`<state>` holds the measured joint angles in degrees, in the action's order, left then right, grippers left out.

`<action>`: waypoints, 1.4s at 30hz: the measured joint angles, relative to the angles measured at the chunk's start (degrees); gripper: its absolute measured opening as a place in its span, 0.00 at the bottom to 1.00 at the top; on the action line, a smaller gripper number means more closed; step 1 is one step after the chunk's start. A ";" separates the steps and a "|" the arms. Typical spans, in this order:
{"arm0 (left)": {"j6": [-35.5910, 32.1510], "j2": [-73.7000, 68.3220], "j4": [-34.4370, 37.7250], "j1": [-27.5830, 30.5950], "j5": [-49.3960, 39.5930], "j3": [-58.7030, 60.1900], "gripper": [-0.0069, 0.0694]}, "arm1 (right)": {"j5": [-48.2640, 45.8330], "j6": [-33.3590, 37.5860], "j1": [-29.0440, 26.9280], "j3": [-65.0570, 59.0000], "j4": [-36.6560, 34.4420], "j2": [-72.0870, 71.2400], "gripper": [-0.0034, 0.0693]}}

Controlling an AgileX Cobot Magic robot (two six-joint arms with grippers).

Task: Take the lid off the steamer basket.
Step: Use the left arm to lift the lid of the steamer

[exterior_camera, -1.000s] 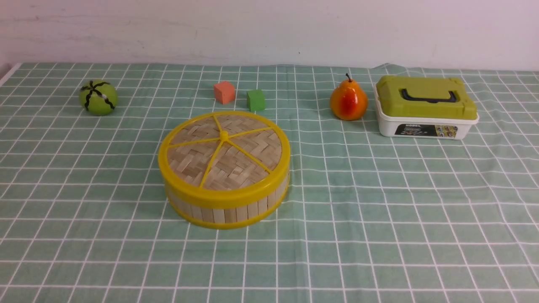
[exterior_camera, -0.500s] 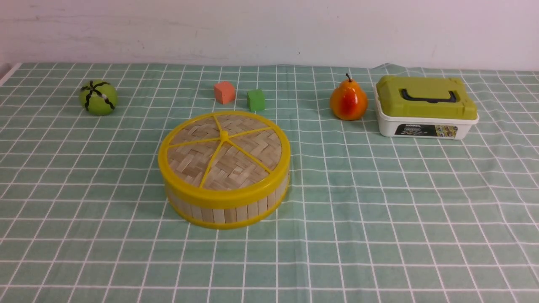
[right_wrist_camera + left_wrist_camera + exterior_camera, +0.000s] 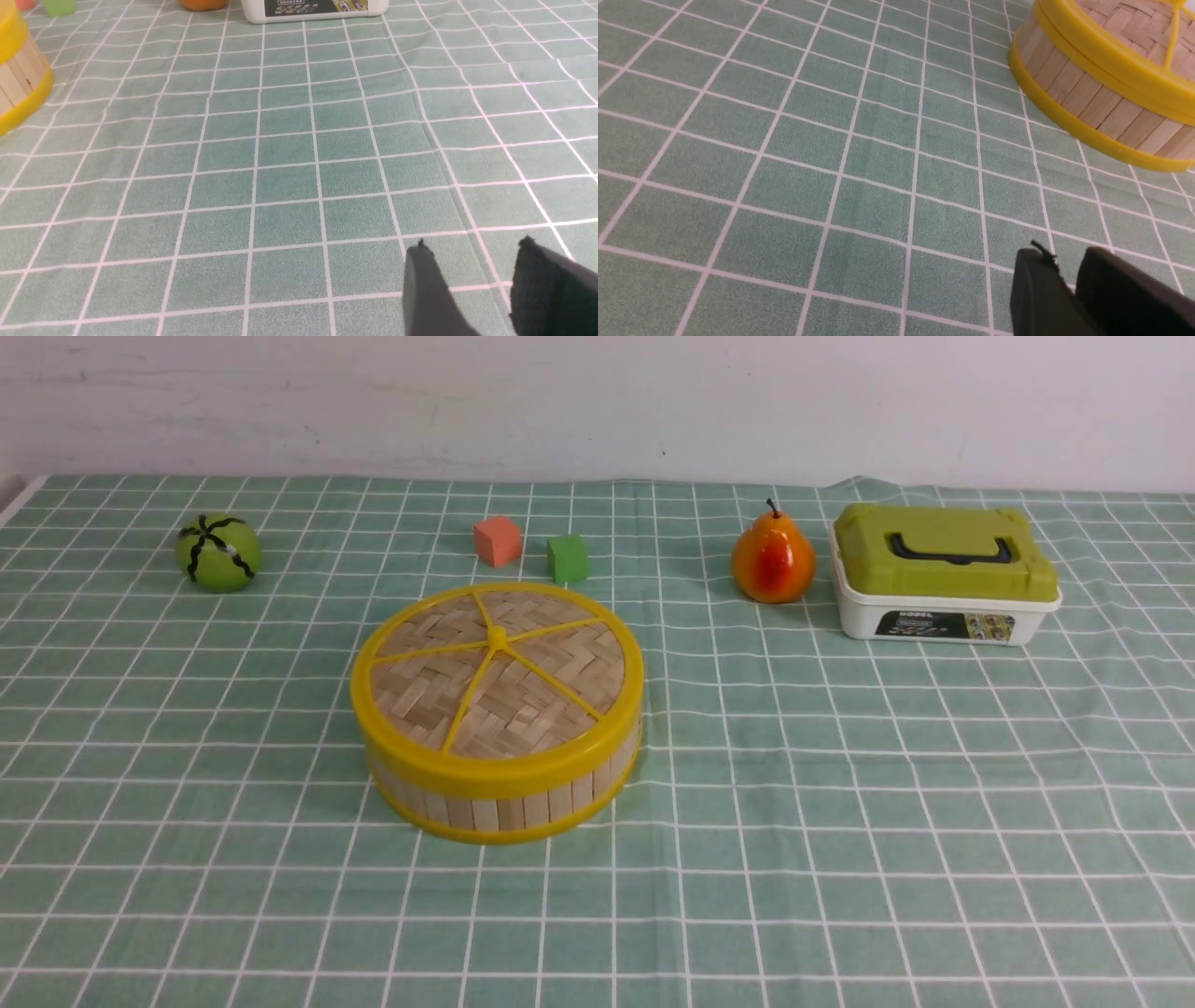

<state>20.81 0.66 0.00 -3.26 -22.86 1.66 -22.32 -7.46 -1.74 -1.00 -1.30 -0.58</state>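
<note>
From the front we are seeing the lid (image 3: pixel 497 672) sitting flat on the steamer basket (image 3: pixel 504 803), slightly left of the cloth's (image 3: pixel 840 803) middle, with neither arm showing. In the left wrist view the left gripper (image 3: pixel 1064 254) is hovering low with its fingers drawn almost together, and the basket is lying near, ahead and to one side. In the right wrist view the right gripper (image 3: pixel 473 243) is hanging with a clear gap between its fingers and only a sliver of the basket is showing well off, so we are judging the left gripper nearer for the reach.
</note>
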 joint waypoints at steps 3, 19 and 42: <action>0.00 0.00 0.00 0.00 0.00 0.00 0.26 | 0.00 0.00 0.00 0.00 0.00 0.00 0.38; 0.00 0.00 -1.10 0.00 0.70 0.00 0.29 | 0.00 0.00 0.00 0.00 0.00 0.00 0.38; 12.34 -0.70 43.89 0.00 16.09 -9.90 0.08 | 0.00 0.00 0.00 0.00 0.00 0.00 0.38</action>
<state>33.15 -0.04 43.89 -3.26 -6.77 -8.24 -22.32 -7.46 -1.74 -1.00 -1.30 -0.58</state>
